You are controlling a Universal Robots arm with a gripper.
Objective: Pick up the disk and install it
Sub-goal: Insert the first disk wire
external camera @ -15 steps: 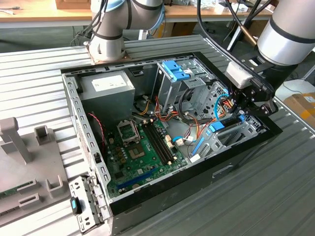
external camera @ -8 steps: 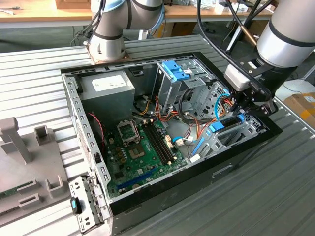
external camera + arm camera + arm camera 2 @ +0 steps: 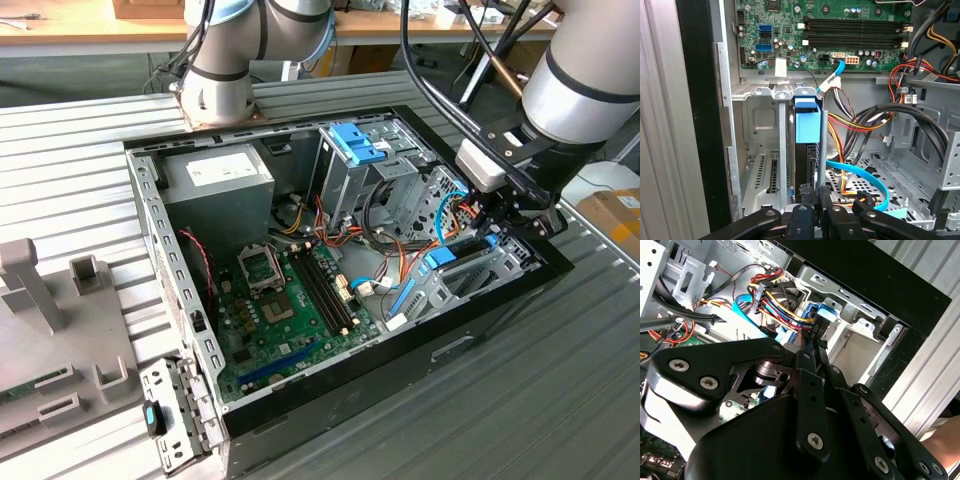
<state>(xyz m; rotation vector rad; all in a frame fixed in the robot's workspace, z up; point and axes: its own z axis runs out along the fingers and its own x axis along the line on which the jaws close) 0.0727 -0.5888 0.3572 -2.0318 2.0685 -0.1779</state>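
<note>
Disk [image 3: 807,131] upright in drive cage [image 3: 752,150] — jaws gripping it

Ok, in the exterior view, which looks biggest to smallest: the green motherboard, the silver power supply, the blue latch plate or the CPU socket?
1. green motherboard
2. silver power supply
3. blue latch plate and CPU socket: they look about the same, so I won't rank them.

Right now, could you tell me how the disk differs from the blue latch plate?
The disk is dark with a blue tab; the latch plate is light blue and ribbed. The disk stands on edge in a cage slot at the gripper; the latch plate tops another cage, apart from it. Both show blue.
</note>
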